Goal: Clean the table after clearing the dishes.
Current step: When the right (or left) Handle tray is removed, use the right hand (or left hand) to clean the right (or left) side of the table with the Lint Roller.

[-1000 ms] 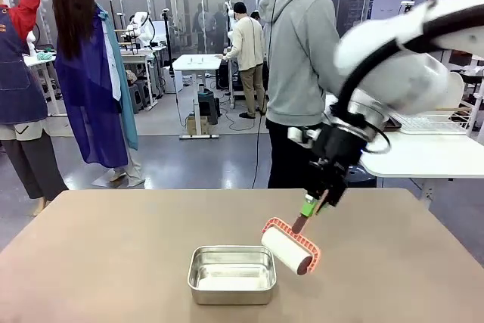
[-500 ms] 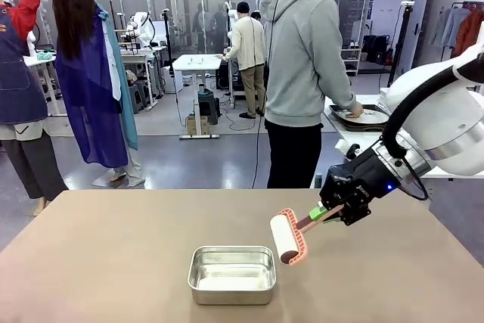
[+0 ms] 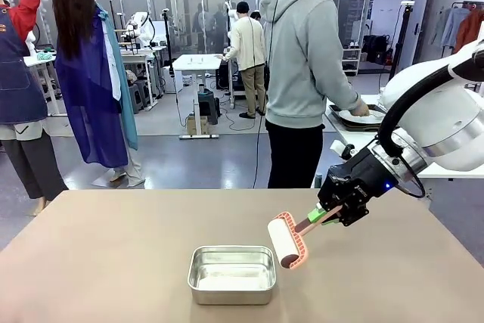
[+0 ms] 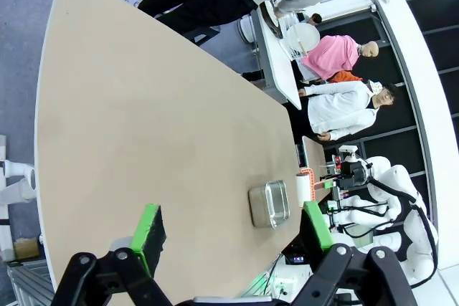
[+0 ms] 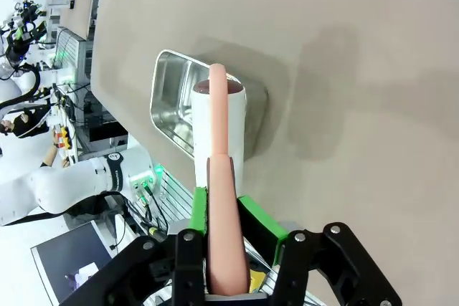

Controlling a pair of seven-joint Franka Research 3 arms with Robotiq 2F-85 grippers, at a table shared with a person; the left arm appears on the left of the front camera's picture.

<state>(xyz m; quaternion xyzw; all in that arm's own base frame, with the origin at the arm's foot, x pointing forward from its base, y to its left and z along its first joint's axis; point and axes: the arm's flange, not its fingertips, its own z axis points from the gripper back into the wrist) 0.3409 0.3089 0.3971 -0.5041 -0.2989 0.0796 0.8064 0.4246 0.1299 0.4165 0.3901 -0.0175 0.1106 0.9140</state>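
My right gripper is shut on the pink handle of a lint roller, whose white roll in its orange frame hangs just right of the pan. In the right wrist view, the gripper clamps the handle between green pads and the roller overlaps the pan's rim. The beige table spreads beneath. My left gripper is open high above the table, holding nothing. The dishes, a white plate on a dark tray, sit on the white side table under a person's hand; the plate shows there too.
A small silver pan stands near the table's front middle, also seen as the pan and the pan. A person in a grey hoodie stands at the far edge, turned toward the white side table.
My right arm has swung right and lowered, so the gripper now points left instead of down. The roller turned with it beside the pan. The dishes behind the arm came into view.
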